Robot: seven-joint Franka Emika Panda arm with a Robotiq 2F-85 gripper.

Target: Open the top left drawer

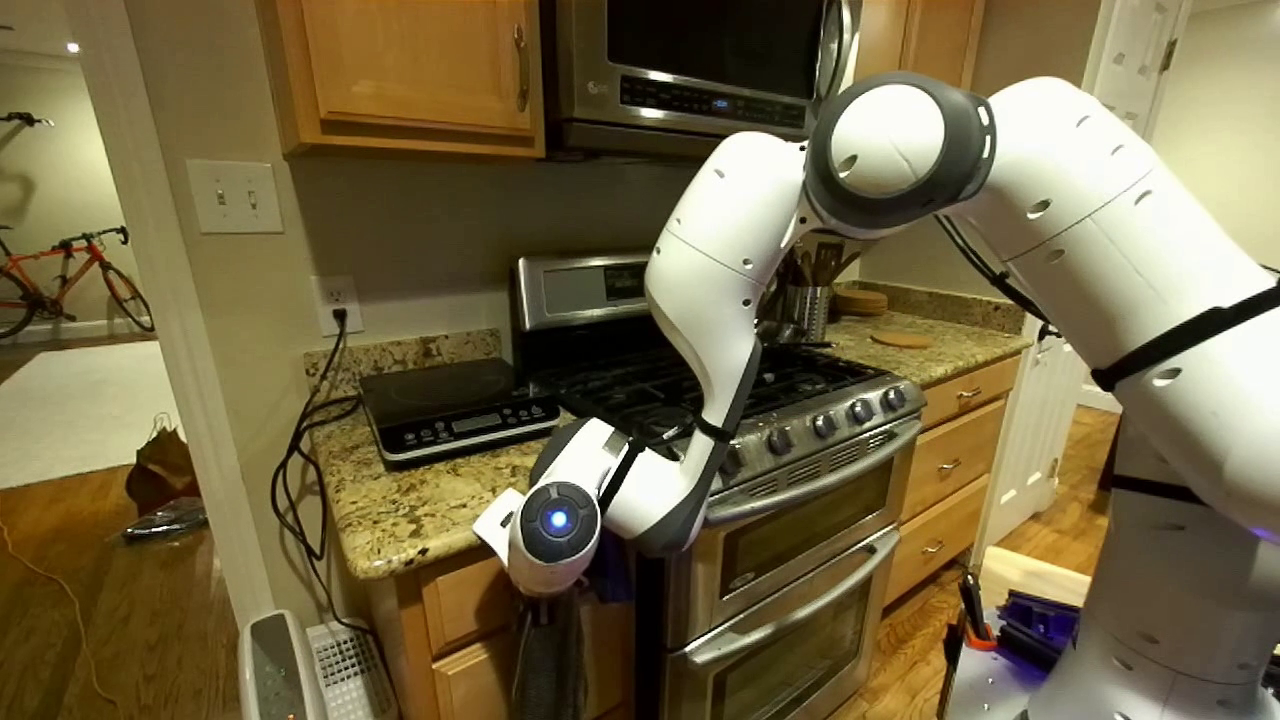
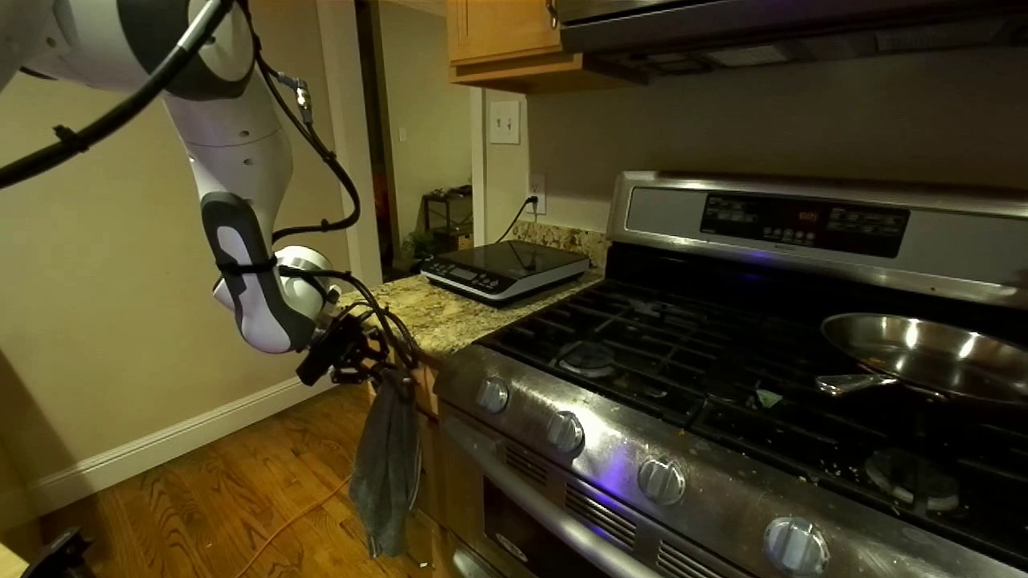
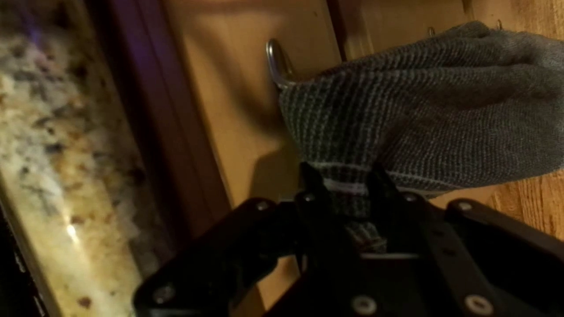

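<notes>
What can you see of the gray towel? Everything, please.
The gray towel looks like waffle-weave cloth with pale stripes near its bunched top. In an exterior view it hangs in folds beside the stove, lower end free. In the wrist view the top lies between the fingers of the gripper, filling the gap and seemingly pinched. Its edge meets a metal handle on the wooden top left drawer; whether it loops through the handle is hidden.
</notes>
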